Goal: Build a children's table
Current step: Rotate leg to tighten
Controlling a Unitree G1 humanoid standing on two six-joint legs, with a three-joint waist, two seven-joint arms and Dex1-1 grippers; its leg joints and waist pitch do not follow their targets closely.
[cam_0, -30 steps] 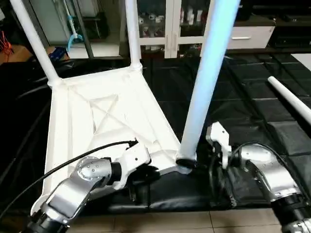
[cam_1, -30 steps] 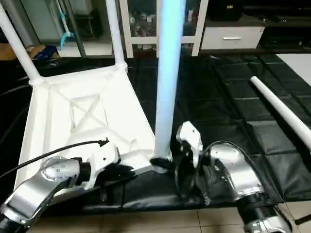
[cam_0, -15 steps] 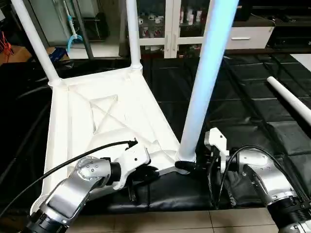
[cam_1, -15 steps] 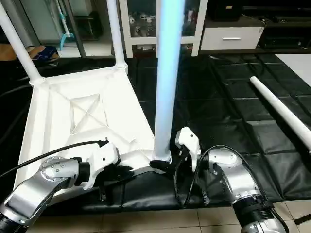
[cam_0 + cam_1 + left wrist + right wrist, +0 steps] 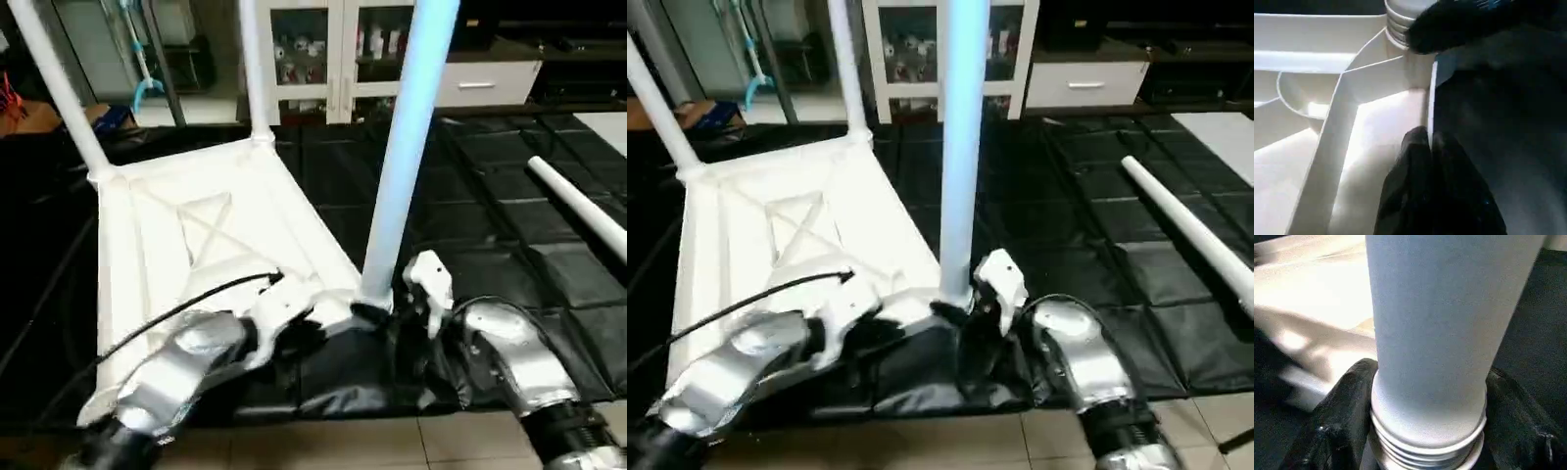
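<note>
Black quilted mats (image 5: 490,186) cover the floor in the head views, ending at pale tiles (image 5: 343,446) nearest the robot; a glass-door cabinet (image 5: 333,49) and a drawer unit (image 5: 485,83) stand along the back wall. On the mats lies the white top (image 5: 196,235), ribbed side up, with two legs (image 5: 59,88) upright in its far corners and a third leg (image 5: 402,166) upright in the near right corner. A loose leg (image 5: 583,206) lies on the mats well to the right. The left wrist view shows the left gripper (image 5: 1430,142) with fingers pressed together, nipping the top's thin edge beside that corner socket. The right wrist view shows the right gripper (image 5: 1427,396) with a finger (image 5: 1347,406) on either side of the third leg's threaded base, clasping it.
</note>
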